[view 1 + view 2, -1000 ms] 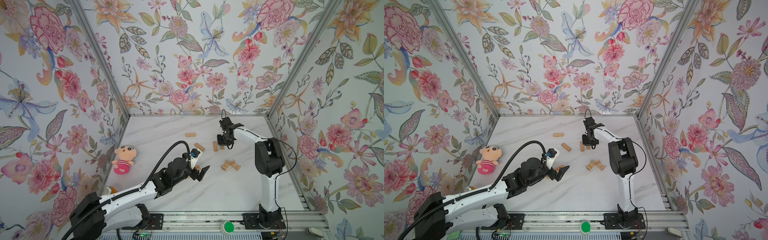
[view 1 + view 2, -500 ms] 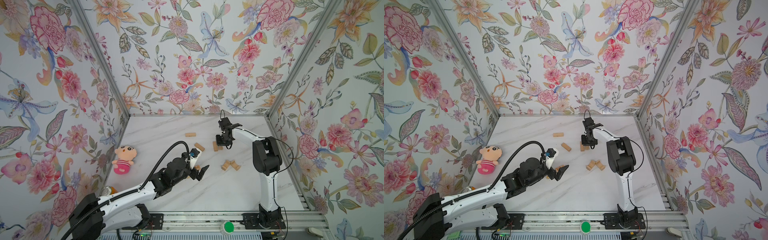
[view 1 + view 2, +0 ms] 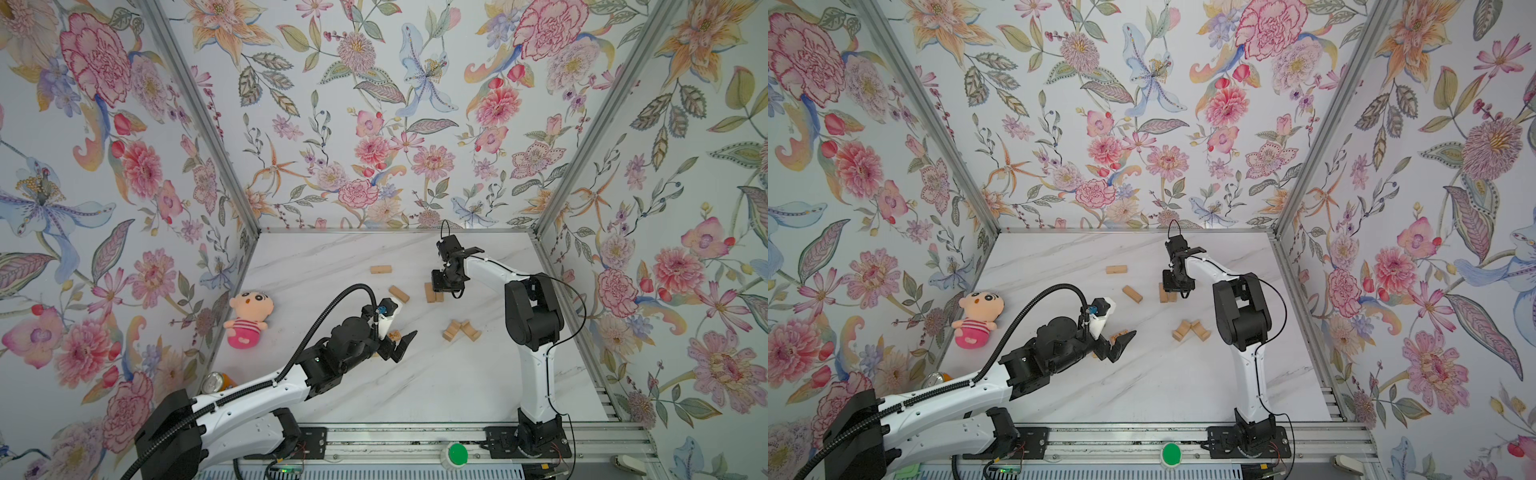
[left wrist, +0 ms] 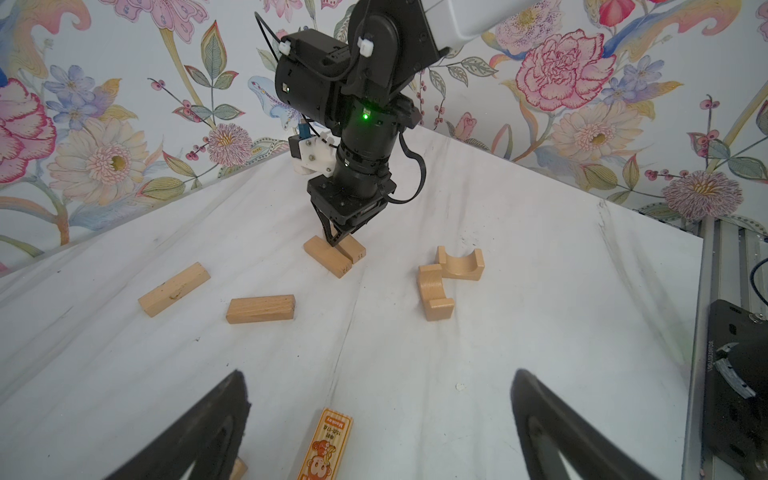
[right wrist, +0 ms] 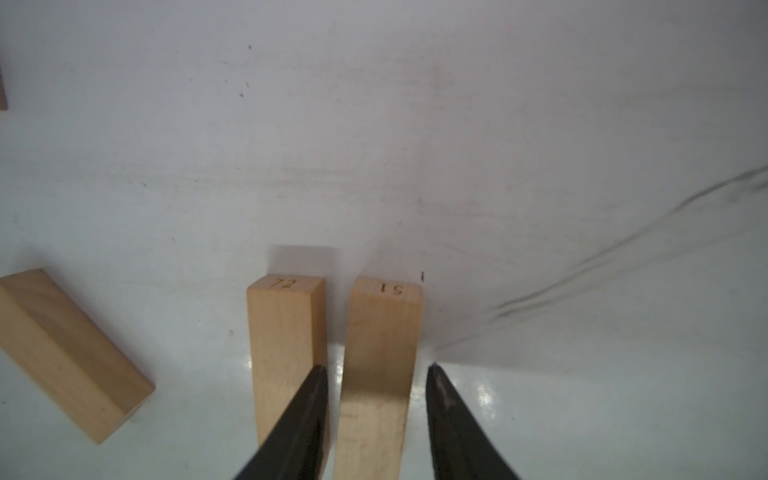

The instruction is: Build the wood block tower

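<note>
Two tan wood blocks lie side by side on the marble table [image 3: 436,374]: one stamped 72 [image 5: 282,332] and one stamped 51 [image 5: 382,332]. My right gripper [image 5: 376,365] straddles the 51 block, jaws slightly parted, with a thin gap on each side. Both top views show this gripper [image 3: 440,291] [image 3: 1173,293] pointing down onto the pair. My left gripper [image 4: 379,374] is wide open and much higher than a monkey-printed block [image 4: 328,444] [image 3: 394,334] lying flat; nothing is held. No stacked tower is in view.
Loose plain blocks lie at the back [image 3: 381,269] and centre [image 3: 399,293]. Two arch-cut blocks [image 3: 452,330] [image 3: 469,331] sit near the right arm's elbow. A pink plush doll [image 3: 245,318] and an orange can [image 3: 216,380] are at the left wall.
The right gripper has come down and slightly left, setting the 51 block beside the 72 block, and its jaws have parted off it. The left arm has barely moved.
</note>
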Controlling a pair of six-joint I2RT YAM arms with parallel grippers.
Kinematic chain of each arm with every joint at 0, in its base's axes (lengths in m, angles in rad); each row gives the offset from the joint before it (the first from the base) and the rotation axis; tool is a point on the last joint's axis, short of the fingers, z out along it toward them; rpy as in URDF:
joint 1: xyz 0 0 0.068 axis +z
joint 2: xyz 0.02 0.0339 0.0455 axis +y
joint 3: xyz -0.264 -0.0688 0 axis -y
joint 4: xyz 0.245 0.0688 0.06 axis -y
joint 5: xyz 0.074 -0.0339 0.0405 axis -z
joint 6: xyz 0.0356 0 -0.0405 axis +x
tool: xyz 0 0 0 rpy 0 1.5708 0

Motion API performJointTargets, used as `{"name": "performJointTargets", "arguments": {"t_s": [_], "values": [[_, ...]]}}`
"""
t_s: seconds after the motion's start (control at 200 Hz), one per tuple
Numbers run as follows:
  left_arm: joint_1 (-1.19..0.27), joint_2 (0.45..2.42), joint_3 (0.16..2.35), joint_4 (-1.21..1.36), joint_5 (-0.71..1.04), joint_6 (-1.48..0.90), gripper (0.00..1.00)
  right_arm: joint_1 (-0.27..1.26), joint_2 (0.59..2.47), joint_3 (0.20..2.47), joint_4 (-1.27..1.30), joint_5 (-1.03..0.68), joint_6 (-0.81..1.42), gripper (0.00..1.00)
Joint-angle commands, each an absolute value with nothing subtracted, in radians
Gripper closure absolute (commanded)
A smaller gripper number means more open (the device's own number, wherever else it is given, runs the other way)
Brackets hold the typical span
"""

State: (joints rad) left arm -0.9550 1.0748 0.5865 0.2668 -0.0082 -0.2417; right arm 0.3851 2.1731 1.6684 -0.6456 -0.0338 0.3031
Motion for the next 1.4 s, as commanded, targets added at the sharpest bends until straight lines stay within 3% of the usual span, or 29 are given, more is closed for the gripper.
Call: {"name": "performJointTargets", "arguments": {"t_s": [0.0,0.706,1.396], "values": [[-0.963,1.068,0.591,0.27,-0.034,-0.213,0.01,0.378,2.142,1.692,-0.663,-0.008,0.297,0.56],[-0.964,0.945,0.509,0.265,-0.082,-0.213,0.01,0.436,2.102,1.698,-0.691,0.025,0.31,0.14],[-0.963,0.912,0.491,0.248,-0.111,-0.202,0.01,0.457,2.138,1.718,-0.701,0.026,0.35,0.11]]}}
